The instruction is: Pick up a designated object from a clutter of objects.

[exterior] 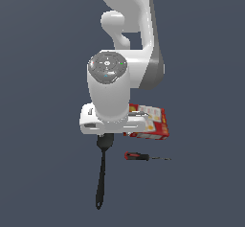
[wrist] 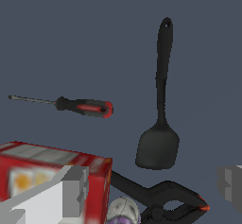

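Note:
The all-black spatula [wrist: 162, 95] lies flat on the dark floor, its squarish head [wrist: 158, 147] toward the clutter and its long thin handle pointing away. It also shows in the exterior view [exterior: 101, 173], below my hand. My gripper [wrist: 153, 186] is open and empty, hovering above the clutter. Its grey fingers [wrist: 73, 190] stand far apart. The black clamp [wrist: 163, 200] lies under the gap between them, with the spatula head just beyond. In the exterior view my hand [exterior: 110, 120] hides the fingers.
A red box with white-orange panels [wrist: 47, 171] [exterior: 155, 123] sits beside one finger. A red-and-black-handled screwdriver [wrist: 85, 107] [exterior: 136, 156] lies apart from the spatula. A small whitish item [wrist: 123, 211] sits between the box and the clamp.

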Controlling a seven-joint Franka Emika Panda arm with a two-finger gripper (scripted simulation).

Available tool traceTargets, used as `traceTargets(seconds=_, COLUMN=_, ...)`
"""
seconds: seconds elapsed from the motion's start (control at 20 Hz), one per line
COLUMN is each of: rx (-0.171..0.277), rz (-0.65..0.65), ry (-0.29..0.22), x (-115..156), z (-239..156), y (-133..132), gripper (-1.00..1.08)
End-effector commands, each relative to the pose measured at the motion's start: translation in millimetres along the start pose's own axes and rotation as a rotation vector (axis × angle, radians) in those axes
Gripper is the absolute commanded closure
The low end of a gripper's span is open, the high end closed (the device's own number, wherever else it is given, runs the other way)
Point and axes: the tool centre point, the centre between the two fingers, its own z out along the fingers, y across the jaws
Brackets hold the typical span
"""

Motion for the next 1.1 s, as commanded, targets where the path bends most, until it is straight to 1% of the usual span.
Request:
traceTargets(seconds=0.0, rx=0.001, rz=0.001, ry=0.004, x=13, z=19, y=9, gripper=-0.92)
traceTargets(seconds=0.25, rx=0.003, rz=0.002, ry=0.010, x=34, z=58, y=26, gripper=-0.92)
traceTargets(seconds=0.55, rx=0.004, rz=0.002, ry=0.016, x=49, z=96, y=41, gripper=-0.92)
traceTargets(seconds=0.75, rx=0.004, rz=0.002, ry=0.018, x=55, z=112, y=48, gripper=-0.92)
traceTargets(seconds=1.05, rx=0.004, rz=0.003, ry=0.020, x=58, z=124, y=52, gripper=-0.92)
